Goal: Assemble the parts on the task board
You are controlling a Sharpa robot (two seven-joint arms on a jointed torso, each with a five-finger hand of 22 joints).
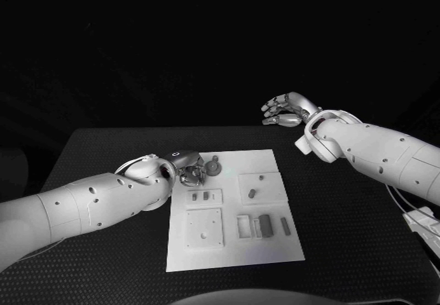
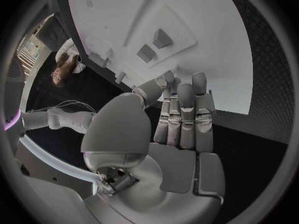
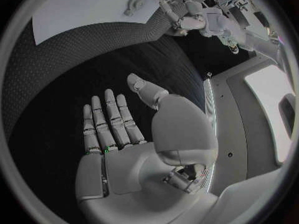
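The white task board (image 1: 229, 248) lies in the middle of the black table. Grey parts sit on it: a round piece (image 1: 213, 167) near its far left corner, two small pieces (image 1: 255, 184) in a raised block, a dark block (image 1: 265, 224) and a thin bar (image 1: 285, 225). My left hand (image 1: 188, 169) hovers at the board's far left corner, right beside the round piece, most likely holding something. Its fingers (image 2: 181, 119) are bent toward the thumb and close together, with the board (image 2: 206, 59) and two grey parts (image 2: 154, 45) beyond them. My right hand (image 1: 288, 111) is raised beyond the board's far right corner, its fingers (image 3: 106, 122) spread and empty.
A square plate with holes (image 1: 205, 227) and a slotted holder (image 1: 205, 196) stand on the board's left half. In the right wrist view the board (image 3: 81, 7), the round piece (image 3: 134, 5) and my left hand (image 3: 181, 15) lie far off. Cables (image 1: 417, 219) lie at the table's right edge.
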